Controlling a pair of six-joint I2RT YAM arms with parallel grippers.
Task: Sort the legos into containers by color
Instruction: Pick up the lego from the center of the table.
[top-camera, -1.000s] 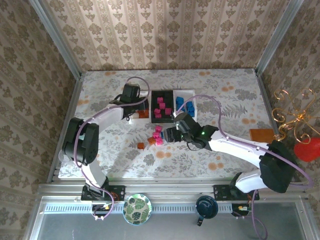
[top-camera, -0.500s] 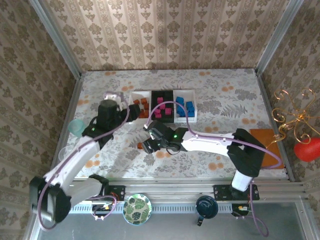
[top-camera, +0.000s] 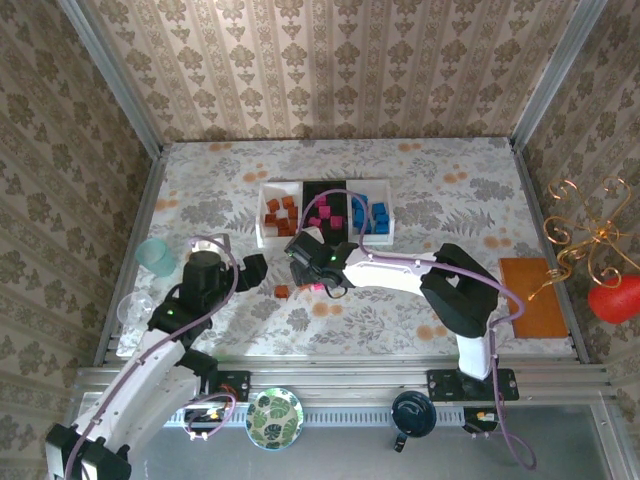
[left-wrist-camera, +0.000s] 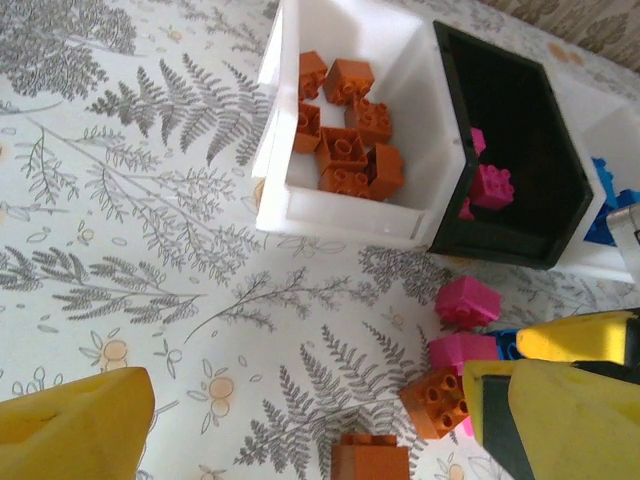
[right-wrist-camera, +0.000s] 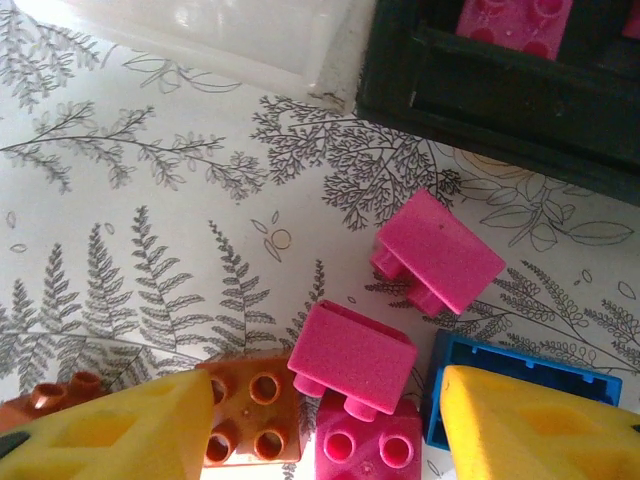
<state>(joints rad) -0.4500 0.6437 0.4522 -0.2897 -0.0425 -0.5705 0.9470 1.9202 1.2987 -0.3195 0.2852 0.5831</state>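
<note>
The trays (left-wrist-camera: 340, 218) sit in a row on the table (top-camera: 450, 200). Orange bricks (left-wrist-camera: 345, 150) lie in the left white one, pink bricks (left-wrist-camera: 493, 185) in the black middle one and blue bricks (top-camera: 365, 212) in the right white one. A loose heap (right-wrist-camera: 352, 360) of all three colours lies just in front of them. The right gripper (right-wrist-camera: 325, 400) straddles it, jaws wide. The left gripper (left-wrist-camera: 305, 395) hovers close by, jaws wide and empty.
</note>
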